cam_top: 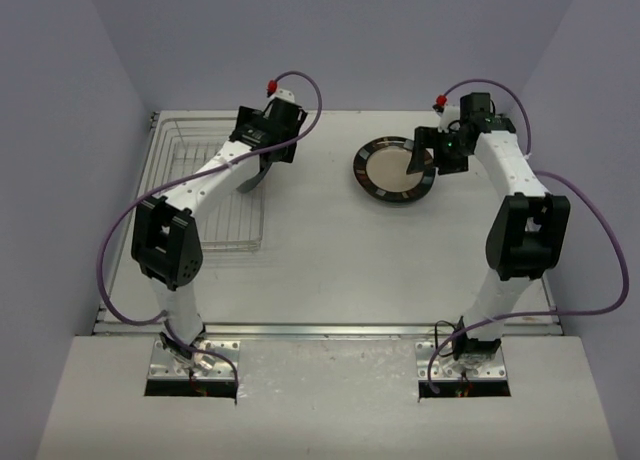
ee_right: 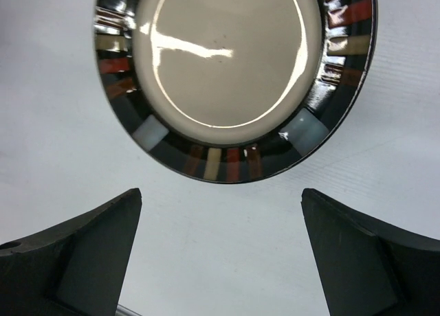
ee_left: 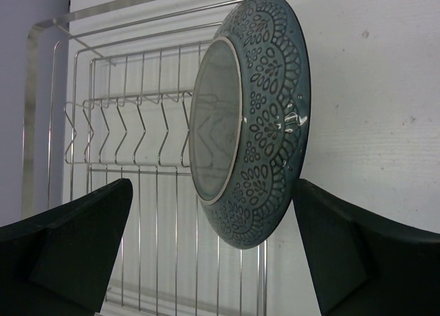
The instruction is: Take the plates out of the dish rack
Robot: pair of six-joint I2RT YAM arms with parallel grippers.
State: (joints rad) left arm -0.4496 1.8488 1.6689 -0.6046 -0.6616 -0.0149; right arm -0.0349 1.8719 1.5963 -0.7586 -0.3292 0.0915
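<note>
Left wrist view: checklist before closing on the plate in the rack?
1. Left fingers open: ok.
2. Teal plate on edge, lined up between them, untouched: ok.
3. Dish rack slots beside it free: ok.
4. How firmly the rack wires hold the teal plate: cannot tell.
5. Right fingers open, off the striped plate: ok.
6. Striped plate flat on the table: ok.

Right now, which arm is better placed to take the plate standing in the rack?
Left. The left gripper, open, faces the teal plate standing on edge in the dish rack. The right gripper, also open, hangs over the dark-rimmed plate lying flat on the table, away from the rack.
</note>
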